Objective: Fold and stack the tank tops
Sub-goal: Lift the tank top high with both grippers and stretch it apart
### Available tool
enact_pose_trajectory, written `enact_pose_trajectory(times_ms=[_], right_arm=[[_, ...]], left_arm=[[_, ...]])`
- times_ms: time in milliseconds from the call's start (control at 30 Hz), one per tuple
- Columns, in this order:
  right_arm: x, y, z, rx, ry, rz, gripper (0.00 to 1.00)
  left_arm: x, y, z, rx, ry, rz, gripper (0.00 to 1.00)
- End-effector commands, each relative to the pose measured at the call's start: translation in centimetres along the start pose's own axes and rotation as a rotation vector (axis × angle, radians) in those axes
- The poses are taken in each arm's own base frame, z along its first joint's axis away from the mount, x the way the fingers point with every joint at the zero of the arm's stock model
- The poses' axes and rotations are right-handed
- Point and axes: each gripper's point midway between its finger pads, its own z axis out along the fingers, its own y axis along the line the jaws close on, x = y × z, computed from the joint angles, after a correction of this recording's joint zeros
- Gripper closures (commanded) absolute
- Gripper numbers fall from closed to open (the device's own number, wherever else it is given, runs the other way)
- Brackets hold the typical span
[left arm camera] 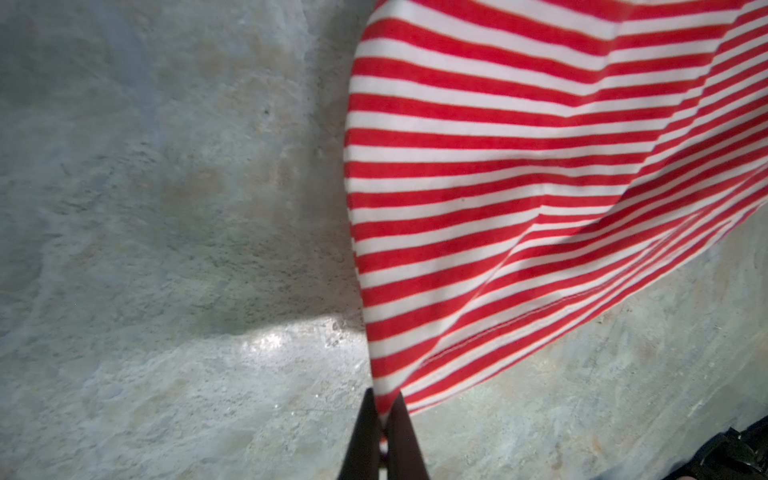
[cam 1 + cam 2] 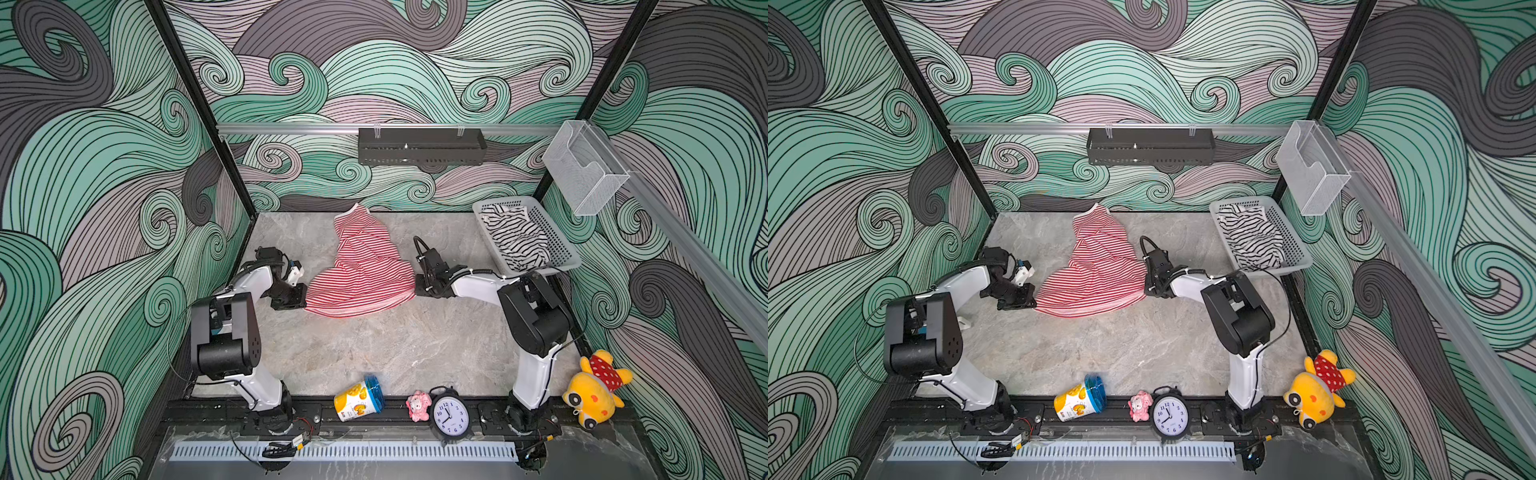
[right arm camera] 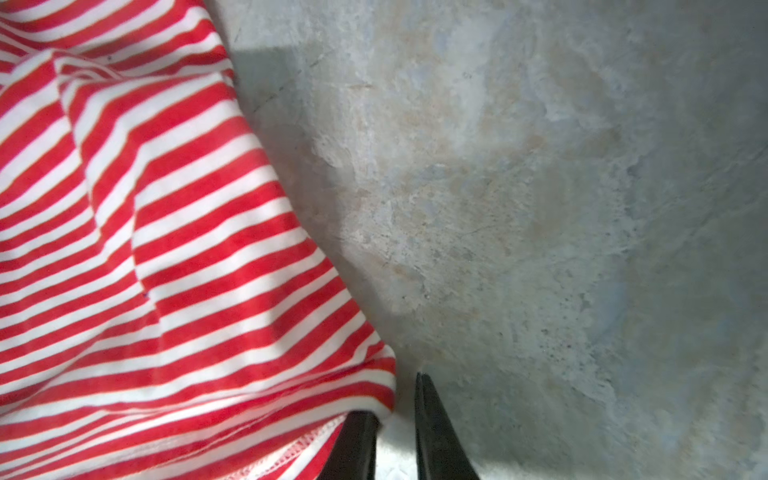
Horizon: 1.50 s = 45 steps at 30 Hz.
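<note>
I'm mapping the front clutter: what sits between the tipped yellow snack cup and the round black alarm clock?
A small pink toy figure sits there, visible in both top views.

Twin overhead views; close wrist cameras seemingly share red top [image 1: 540, 166].

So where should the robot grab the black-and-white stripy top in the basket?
Probably pinch a raised wrinkle near the middle of the black-and-white top, coming straight down from above. It lies crumpled inside the grey basket, whose walls block a sideways approach.
</note>
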Motion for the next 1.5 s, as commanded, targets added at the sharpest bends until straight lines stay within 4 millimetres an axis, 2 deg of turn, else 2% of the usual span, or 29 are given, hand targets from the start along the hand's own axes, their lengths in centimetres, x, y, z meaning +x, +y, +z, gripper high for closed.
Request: enact_pose_trajectory(times_ms=[0, 300, 467, 567, 667, 767, 933, 1100, 1267, 1467], right_arm=[[2.3, -1.0, 1.0, 0.012, 0.077, 0.013, 0.82], [2.9, 0.3, 0.9, -0.073, 0.093, 0.032, 0.82], [2.6, -0.1, 0.8, -0.049, 0.082, 0.027, 0.98], [1.9, -0.3, -0.4, -0.032, 0.059, 0.01, 1.0], [0.3, -0.5, -2.8, 0.002, 0.029, -0.023, 1.0], [-1.5, -0.9, -6.5, 0.057, 0.005, -0.071, 1.0], [-5.0, -0.8, -14.1, 0.079, -0.083, -0.121, 1.0], [-7.8, -0.6, -22.3, 0.07, -0.186, -0.154, 1.0], [-10.1, 0.5, -30.7, -0.019, -0.368, -0.199, 1.0], [-11.6, 0.3, -40.1, -0.068, -0.535, -0.217, 1.0]], left_arm=[[0.2, -0.2, 0.1, 0.019, 0.021, -0.009, 1.0], [0.1, -0.2, 0.2, 0.023, 0.025, -0.01, 1.0], [-0.1, -0.2, -0.1, 0.021, 0.02, -0.008, 1.0], [-0.4, -0.3, -0.6, 0.018, 0.011, 0.0, 1.0], [-1.1, -0.8, -1.8, 0.032, 0.002, 0.009, 1.0], [-2.3, -2.1, -3.8, 0.073, -0.015, 0.025, 1.0], [-4.5, -5.4, -9.5, 0.173, -0.064, 0.06, 1.0], [-7.2, -8.5, -16.5, 0.221, -0.201, 0.118, 1.0], [-9.0, -10.9, -23.5, 0.208, -0.396, 0.182, 1.0], [-8.7, -14.6, -32.4, 0.22, -0.647, 0.254, 1.0]])
